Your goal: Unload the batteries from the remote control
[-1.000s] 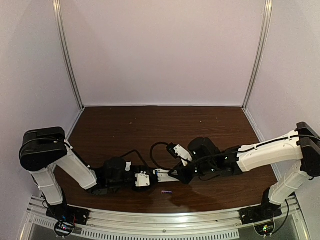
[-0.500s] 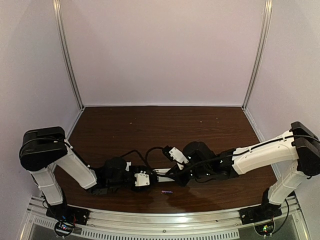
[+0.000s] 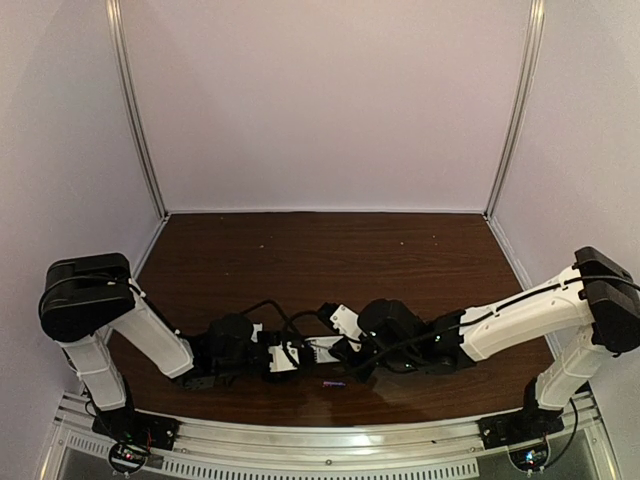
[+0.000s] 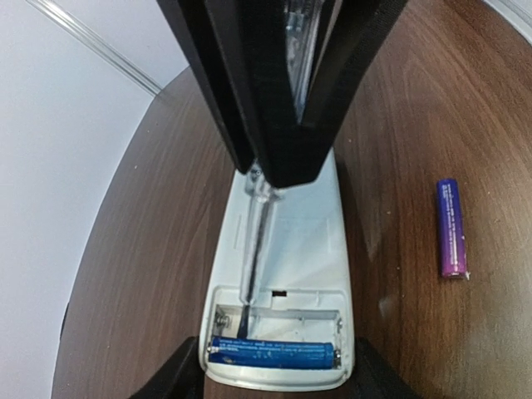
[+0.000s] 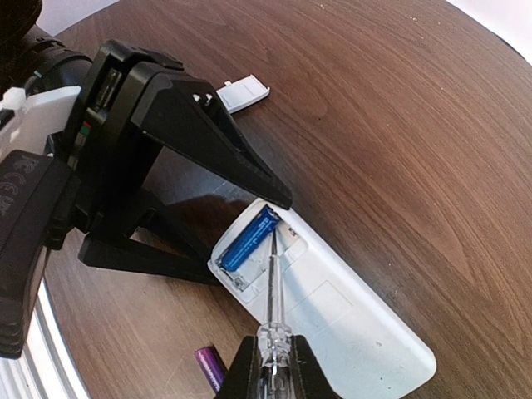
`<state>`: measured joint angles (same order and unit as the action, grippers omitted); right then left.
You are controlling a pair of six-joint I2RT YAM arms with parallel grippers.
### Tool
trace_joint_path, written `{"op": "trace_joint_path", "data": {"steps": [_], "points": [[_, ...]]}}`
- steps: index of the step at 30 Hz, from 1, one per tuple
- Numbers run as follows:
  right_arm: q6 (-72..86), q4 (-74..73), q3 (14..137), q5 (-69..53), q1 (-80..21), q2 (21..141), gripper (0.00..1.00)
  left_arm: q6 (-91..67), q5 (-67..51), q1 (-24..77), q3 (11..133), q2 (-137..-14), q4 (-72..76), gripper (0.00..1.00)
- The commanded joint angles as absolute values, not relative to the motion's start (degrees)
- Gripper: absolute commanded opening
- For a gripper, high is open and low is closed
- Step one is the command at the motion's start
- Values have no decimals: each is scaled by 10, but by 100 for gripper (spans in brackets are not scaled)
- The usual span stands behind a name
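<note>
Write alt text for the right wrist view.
A slim white plastic remote control lies back up, its open compartment holding one blue cylindrical battery beside an empty slot. The right hand points a thin clear-handled tool into that slot; the left hand clamps the remote's end, and a purple battery lies loose nearby.

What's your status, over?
Left gripper clamps remote control. Right gripper holds thin tool, tip beside blue battery in bay. Purple battery out on table.

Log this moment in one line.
left tool: clamps remote control | right tool: shut on pry stick, tip in bay | blue battery: seated | purple battery: out
</note>
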<state>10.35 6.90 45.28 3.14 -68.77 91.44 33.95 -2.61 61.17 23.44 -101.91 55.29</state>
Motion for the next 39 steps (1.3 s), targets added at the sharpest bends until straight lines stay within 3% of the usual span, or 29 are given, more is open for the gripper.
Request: {"op": "trace_joint_path", "data": {"steps": [1,23,31,39], "points": [[109,101,443,23,-684,928,0,336,-68,620,242,-1010,631,0],[10,127,432,176,-733,949,0,334,-99,620,244,-1006,614,0],[94,123,447,38,-699,944,0,334,-95,620,242,-1001,615,0],[233,158,435,-151,-601,918,0,335,-96,620,243,-1000,615,0]]}}
